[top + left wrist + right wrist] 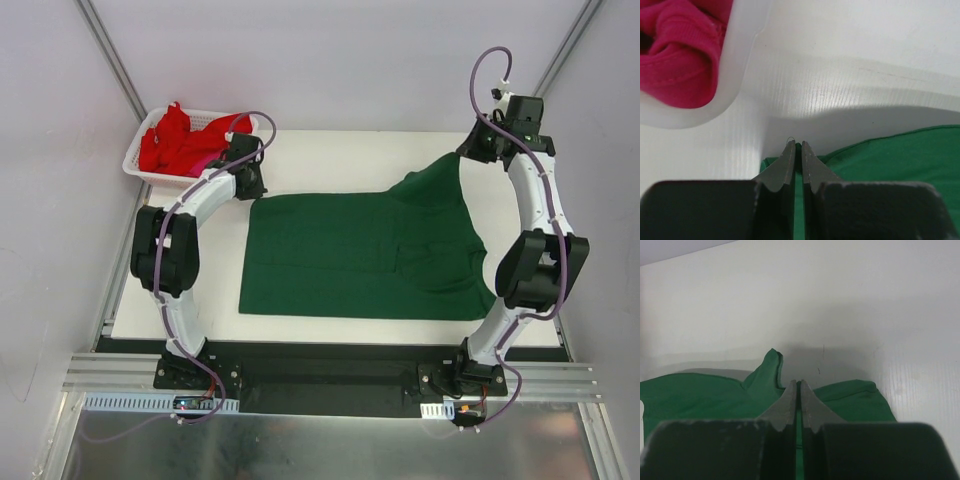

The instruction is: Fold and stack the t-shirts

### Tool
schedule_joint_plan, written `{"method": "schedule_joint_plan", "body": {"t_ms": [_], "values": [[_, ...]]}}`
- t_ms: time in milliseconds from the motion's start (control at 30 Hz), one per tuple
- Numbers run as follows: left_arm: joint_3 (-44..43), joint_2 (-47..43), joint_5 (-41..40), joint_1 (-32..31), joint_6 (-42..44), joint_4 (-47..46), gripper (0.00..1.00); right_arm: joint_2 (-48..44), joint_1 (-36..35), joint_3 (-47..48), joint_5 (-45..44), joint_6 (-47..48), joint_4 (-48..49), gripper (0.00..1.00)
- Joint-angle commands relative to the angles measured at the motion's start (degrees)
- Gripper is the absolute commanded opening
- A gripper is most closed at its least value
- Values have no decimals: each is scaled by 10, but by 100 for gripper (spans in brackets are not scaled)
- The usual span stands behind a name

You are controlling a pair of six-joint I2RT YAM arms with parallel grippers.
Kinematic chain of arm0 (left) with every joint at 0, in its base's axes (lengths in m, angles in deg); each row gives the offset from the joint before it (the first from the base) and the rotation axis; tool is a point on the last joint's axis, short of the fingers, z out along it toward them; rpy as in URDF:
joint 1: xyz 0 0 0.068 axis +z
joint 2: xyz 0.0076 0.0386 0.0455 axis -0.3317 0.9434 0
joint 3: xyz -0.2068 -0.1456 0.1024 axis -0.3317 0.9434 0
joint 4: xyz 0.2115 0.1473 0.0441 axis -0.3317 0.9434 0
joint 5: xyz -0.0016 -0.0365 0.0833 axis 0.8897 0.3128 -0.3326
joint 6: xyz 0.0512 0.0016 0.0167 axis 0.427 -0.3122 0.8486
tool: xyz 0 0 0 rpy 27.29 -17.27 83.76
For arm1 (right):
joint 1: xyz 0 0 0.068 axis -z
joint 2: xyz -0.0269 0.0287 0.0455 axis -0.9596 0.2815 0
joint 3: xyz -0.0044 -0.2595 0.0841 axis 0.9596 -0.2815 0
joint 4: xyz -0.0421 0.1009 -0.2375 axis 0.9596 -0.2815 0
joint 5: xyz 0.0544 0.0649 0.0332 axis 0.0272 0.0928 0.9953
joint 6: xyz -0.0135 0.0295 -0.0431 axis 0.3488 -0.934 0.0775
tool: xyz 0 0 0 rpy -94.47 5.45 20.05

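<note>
Green t-shirt (360, 255) lies spread mid-table (330, 150) on a white surface.

Top view: left gripper (248, 180) is at its far-left corner. Right gripper (468, 150) holds the far-right corner raised, probably tensioning the cloth for a fold. Red and pink t-shirts (180, 140) sit in the basket (135, 165).

Left wrist: jaws clenched on green fabric.

Right wrist: likewise.

White walls enclose the table.

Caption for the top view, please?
Left gripper and right gripper pinch far corners of the green t-shirt; red t-shirts in the white basket.
</note>
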Motion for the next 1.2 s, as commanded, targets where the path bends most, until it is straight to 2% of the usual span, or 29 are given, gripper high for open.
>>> {"method": "schedule_joint_plan", "body": {"t_ms": [0,567,1167], "values": [[14,-50,-26,5,-10,-14,0,-43,15,-12,-9,17,15,1],[43,-82,-40,6,22,-26,0,-111,34,-81,-25,25,15,1],[105,-136,-30,11,18,-38,0,-183,52,-154,-39,30,2,1]]}}
